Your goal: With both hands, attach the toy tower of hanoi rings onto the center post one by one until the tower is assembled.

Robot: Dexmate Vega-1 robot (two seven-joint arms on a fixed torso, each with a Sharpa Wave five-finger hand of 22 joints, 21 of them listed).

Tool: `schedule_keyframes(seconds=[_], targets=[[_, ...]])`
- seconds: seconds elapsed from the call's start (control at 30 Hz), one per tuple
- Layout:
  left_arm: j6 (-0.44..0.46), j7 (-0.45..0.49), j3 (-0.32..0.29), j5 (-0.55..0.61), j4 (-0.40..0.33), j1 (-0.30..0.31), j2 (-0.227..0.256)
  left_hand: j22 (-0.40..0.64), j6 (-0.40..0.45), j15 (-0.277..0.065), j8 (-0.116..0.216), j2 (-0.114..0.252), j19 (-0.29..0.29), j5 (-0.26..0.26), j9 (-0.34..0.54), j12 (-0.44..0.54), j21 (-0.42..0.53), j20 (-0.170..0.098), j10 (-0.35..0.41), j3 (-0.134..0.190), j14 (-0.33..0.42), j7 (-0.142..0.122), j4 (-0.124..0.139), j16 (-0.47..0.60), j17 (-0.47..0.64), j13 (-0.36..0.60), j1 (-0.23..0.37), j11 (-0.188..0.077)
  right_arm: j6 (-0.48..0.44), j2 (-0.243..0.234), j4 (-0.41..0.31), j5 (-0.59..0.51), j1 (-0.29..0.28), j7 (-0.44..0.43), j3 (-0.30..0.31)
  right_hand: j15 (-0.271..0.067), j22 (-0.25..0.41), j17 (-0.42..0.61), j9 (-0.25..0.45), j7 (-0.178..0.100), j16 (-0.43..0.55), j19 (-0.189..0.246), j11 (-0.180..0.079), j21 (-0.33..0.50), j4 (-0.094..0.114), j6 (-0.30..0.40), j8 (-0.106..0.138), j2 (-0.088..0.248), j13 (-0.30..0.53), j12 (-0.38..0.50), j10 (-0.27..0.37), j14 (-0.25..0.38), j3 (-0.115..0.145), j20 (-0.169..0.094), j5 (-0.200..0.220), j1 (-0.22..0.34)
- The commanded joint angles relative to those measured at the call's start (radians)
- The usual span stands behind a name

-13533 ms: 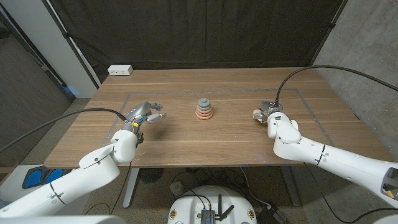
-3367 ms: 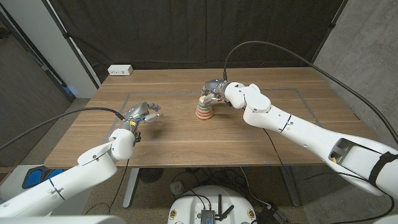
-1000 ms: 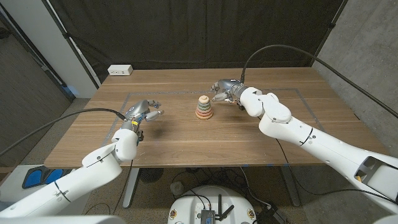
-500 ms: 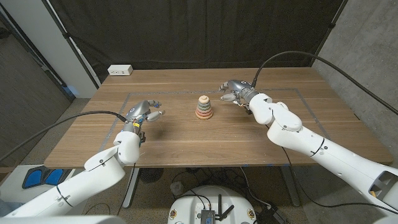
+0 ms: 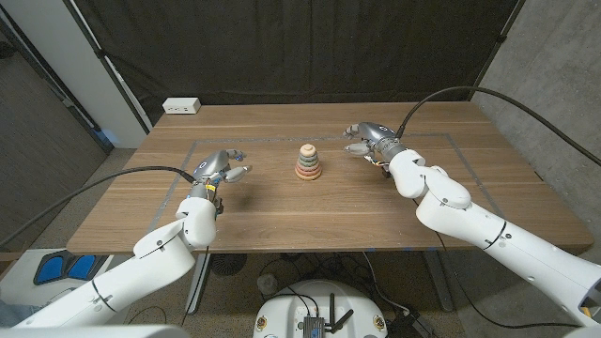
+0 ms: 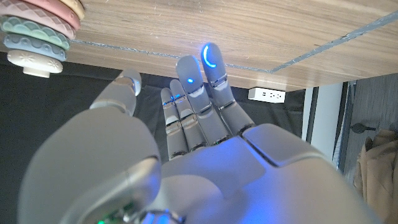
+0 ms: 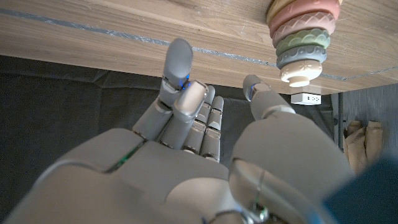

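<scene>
The ring tower (image 5: 307, 162) stands at the table's middle, a stack of pastel rings narrowing upward to a cream cap; it also shows as the ring tower (image 6: 38, 29) and the ring tower (image 7: 301, 38) in the wrist views. My left hand (image 5: 221, 167) waits to the tower's left, fingers apart, holding nothing. My right hand (image 5: 369, 138) hovers to the tower's right and a little farther back, fingers spread, empty. Both wrist views show extended fingers (image 6: 200, 93) and fingers (image 7: 181, 87) with nothing between them.
A white power strip (image 5: 182, 106) lies at the table's far left corner. Thin tape lines (image 5: 254, 140) mark a rectangle on the wooden table (image 5: 310, 211). A dark curtain hangs behind.
My right hand has drawn away from the tower to the right over the last second. The left hand and the tower stay where they were.
</scene>
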Motion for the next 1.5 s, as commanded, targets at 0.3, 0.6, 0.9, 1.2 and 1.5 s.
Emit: schedule_keyframes(seconds=[0.3, 0.6, 0.9, 1.2, 1.5], targets=[[-0.011, 0.000, 0.034, 0.025, 0.024, -0.043, -0.023, 0.000, -0.003, -0.065, 0.004, -0.008, -0.003, 0.000, 0.005, 0.001, 0.000, -0.140, -0.004, 0.007, -0.006, 0.001, 0.002, 0.008, 0.000, -0.001, -0.005, 0.003, 0.004, -0.053, -0.018, 0.062, -0.100, -0.143, 0.071, -0.002, 0.002, 0.005, 0.000, 0.006, 0.002, 0.006, -0.011, -0.002, -0.001, 0.020, 0.006, 0.003, 0.007, 0.015, 0.016, 0.012, 0.011, -0.024, 0.007, 0.022], [-0.004, -0.012, 0.052, 0.030, 0.033, -0.062, -0.035, 0.000, -0.002, -0.065, 0.006, -0.008, -0.004, 0.000, 0.005, 0.003, 0.001, -0.140, -0.003, 0.007, -0.007, 0.001, 0.002, 0.008, -0.001, 0.000, -0.005, 0.002, 0.020, -0.079, -0.024, 0.086, -0.134, -0.184, 0.101, -0.002, 0.002, 0.005, 0.000, -0.001, 0.002, 0.007, -0.012, -0.003, -0.002, 0.026, 0.007, 0.007, 0.011, 0.018, 0.022, 0.013, 0.015, -0.024, 0.009, 0.032], [0.018, -0.011, 0.072, 0.055, 0.022, -0.074, -0.040, -0.001, -0.004, -0.065, 0.005, -0.008, -0.004, 0.000, 0.005, 0.004, 0.001, -0.140, -0.005, 0.007, -0.007, 0.001, 0.003, 0.008, -0.001, 0.000, -0.005, 0.003, 0.054, -0.098, -0.007, 0.097, -0.158, -0.231, 0.121, -0.002, 0.003, 0.005, -0.001, -0.008, 0.003, 0.008, -0.017, -0.003, -0.002, 0.030, 0.008, 0.009, 0.016, 0.023, 0.031, 0.014, 0.017, -0.024, 0.011, 0.040], [0.031, -0.014, 0.085, 0.074, 0.015, -0.080, -0.041, -0.001, -0.005, -0.065, 0.006, -0.008, -0.006, -0.001, 0.005, 0.004, 0.001, -0.140, -0.006, 0.007, -0.007, 0.002, 0.003, 0.009, -0.001, -0.001, -0.005, 0.002, 0.036, -0.106, 0.005, 0.068, -0.175, -0.266, 0.115, -0.001, 0.002, 0.005, -0.002, -0.011, 0.003, 0.008, -0.019, -0.004, -0.002, 0.026, 0.006, 0.009, 0.019, 0.024, 0.034, 0.014, 0.018, -0.023, 0.012, 0.045], [0.048, -0.019, 0.100, 0.090, 0.019, -0.097, -0.052, -0.001, -0.006, -0.065, 0.006, -0.009, -0.004, -0.001, 0.005, 0.004, 0.002, -0.139, -0.006, 0.006, -0.008, 0.002, 0.003, 0.009, -0.001, -0.002, -0.006, 0.004, 0.052, -0.111, 0.030, 0.042, -0.183, -0.300, 0.113, -0.001, 0.003, 0.004, -0.002, -0.017, 0.002, 0.008, -0.024, -0.004, -0.002, 0.029, 0.006, 0.009, 0.024, 0.025, 0.036, 0.014, 0.018, -0.023, 0.012, 0.049]])
